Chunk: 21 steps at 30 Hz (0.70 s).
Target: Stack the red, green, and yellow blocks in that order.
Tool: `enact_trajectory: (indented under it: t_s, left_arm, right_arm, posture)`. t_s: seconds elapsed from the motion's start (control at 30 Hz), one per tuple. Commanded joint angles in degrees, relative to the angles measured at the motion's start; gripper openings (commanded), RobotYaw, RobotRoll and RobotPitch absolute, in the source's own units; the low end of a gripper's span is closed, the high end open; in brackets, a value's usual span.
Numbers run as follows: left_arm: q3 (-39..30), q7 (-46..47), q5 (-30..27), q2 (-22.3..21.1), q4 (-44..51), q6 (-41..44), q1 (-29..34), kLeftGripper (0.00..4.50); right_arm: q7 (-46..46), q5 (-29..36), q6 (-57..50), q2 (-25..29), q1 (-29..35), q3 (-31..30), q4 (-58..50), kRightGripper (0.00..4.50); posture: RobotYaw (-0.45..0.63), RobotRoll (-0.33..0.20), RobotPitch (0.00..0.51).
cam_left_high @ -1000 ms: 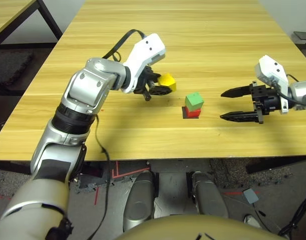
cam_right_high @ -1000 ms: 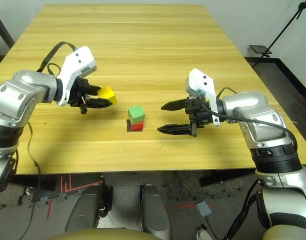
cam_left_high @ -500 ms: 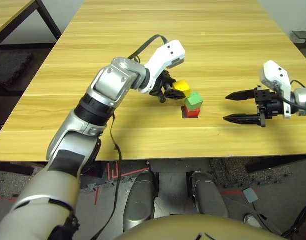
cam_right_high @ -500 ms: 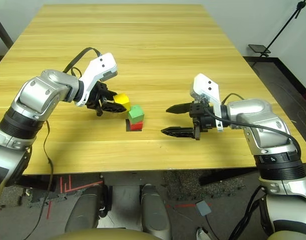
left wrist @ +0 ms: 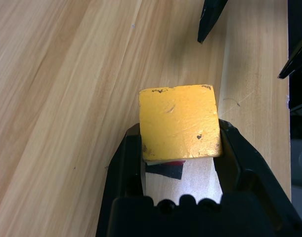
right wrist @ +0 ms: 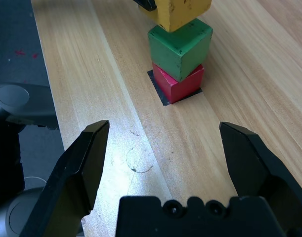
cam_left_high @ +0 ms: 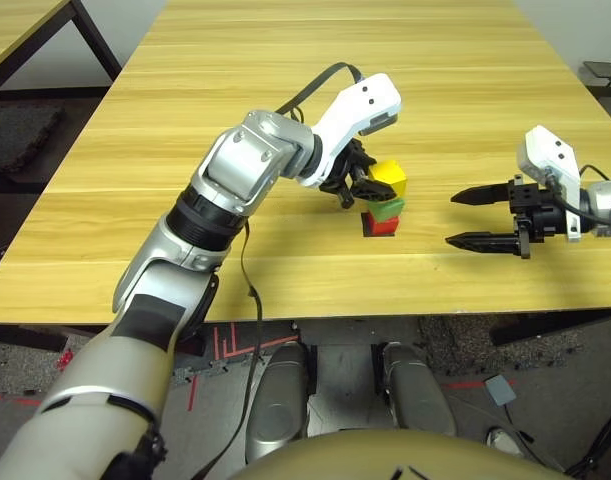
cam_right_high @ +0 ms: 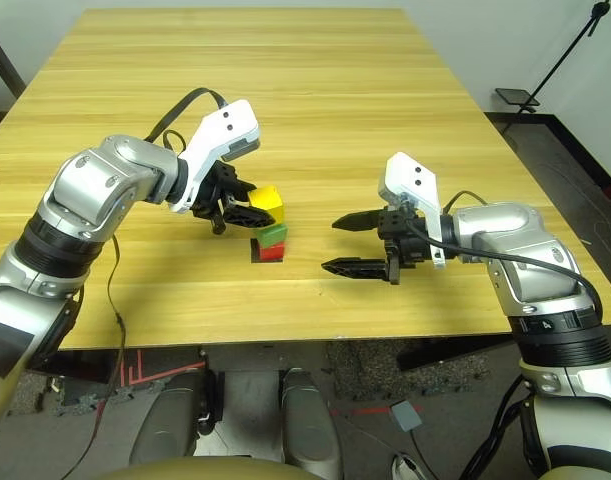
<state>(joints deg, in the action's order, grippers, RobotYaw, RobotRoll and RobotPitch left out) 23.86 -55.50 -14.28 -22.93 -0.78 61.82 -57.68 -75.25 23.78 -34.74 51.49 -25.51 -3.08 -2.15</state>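
The red block [cam_left_high: 385,225] rests on a flat black square patch [right wrist: 158,88] near the table's middle. The green block [cam_left_high: 386,208] sits on top of it, turned slightly. My left gripper [cam_left_high: 373,187] is shut on the yellow block [cam_left_high: 388,177] and holds it right over the green block [right wrist: 180,45], at or just above its top face. In the left wrist view the yellow block [left wrist: 179,121] sits between my two black fingers [left wrist: 126,163]. My right gripper [cam_left_high: 451,220] stands open to the right of the stack, low over the table, with nothing between its fingers.
The wooden table [cam_left_high: 285,80] stretches far beyond the stack, with its front edge [cam_left_high: 305,318] close to me. A second table [cam_left_high: 15,30] stands off to the far left. A black cable [cam_left_high: 240,300] hangs from my left arm.
My left gripper has carried the yellow block rightward, from left of the stack to over the green block. My right gripper has drawn back slightly to the right and stays open.
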Motion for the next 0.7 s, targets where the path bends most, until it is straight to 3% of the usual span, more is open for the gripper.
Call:
enact_trajectory:
  t_s: [0.03,0.5,0.7]
  left_arm:
    - [1.28,0.39,-0.39,0.42,0.64,0.21,0.14,2.06]
    - [3.08,0.95,0.77,1.16,-1.92,-2.73,0.72,2.06]
    - [1.04,3.73,-0.51,3.31,-0.32,-0.62,1.82,3.90]
  right_arm:
    - [0.26,0.85,-0.28,-0.05,0.53,0.53,-0.62,4.50]
    - [1.25,1.70,-1.23,-0.16,2.13,1.20,-2.50,4.50]
    - [1.47,1.99,-1.08,0.09,2.00,0.91,-1.94,4.50]
  posture:
    - [0.08,-0.056,0.106]
    - [0.07,-0.051,0.109]
    - [0.08,-0.055,0.105]
